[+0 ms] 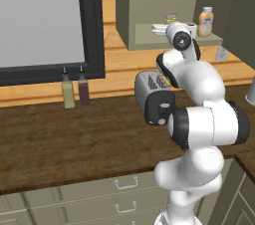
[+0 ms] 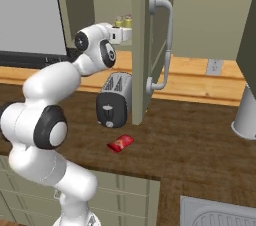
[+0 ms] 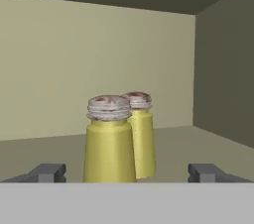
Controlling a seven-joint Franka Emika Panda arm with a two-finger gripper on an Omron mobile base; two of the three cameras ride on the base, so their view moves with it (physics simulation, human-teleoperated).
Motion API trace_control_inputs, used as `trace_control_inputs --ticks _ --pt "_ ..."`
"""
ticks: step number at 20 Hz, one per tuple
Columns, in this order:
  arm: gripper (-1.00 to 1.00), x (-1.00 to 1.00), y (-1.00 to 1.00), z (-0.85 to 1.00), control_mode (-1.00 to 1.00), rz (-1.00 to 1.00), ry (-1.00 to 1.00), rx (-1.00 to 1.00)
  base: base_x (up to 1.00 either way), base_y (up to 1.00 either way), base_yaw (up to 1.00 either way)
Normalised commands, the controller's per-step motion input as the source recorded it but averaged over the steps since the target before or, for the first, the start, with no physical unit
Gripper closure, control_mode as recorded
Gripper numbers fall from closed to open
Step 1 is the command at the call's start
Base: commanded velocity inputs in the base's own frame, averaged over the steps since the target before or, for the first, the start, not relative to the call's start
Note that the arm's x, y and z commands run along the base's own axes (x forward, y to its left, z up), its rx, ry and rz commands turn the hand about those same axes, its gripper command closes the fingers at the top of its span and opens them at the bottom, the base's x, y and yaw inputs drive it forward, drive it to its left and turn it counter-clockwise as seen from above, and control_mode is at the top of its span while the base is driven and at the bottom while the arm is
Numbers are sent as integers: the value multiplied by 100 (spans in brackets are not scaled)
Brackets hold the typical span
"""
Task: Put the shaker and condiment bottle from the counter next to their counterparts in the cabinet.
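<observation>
The arm reaches up and forward, its hand level inside the cabinet (image 1: pixel 129 15), jaws spread wide with each tip clear of the shaker (image 3: pixel 109 141). That shaker stands upright on the shelf (image 3: pixel 198 143), a little in front of its yellow-green counterpart (image 3: pixel 141 134). The red condiment bottle (image 2: pixel 120 143) lies flat on the tabletop (image 2: pixel 200 145) near the toaster (image 2: pixel 114 99).

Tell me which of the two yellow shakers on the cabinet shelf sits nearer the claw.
The front shaker, standing between the open claw fingertips; the other shaker stands behind it, partly hidden.

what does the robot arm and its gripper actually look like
The arm is glossy white, built of rounded, bulbous segments joined by dark grey to black bands. The gripper has two small, blocky dark grey fingertips. No cables or markings are visible.
</observation>
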Motion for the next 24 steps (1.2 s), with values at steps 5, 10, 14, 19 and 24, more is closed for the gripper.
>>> trace_control_inputs --ticks 5,10,14,19,24 --pt "-100 -74 -21 0 -100 0 0 0 0 0 0" --pt "-100 -84 -21 1 -100 0 0 0 0 0 0" --pt "-100 -88 -16 0 -100 0 0 0 0 0 0" --pt "-100 -84 -12 0 -100 0 0 0 0 0 0" --pt "-100 -88 -10 0 -100 0 0 0 0 0 0"
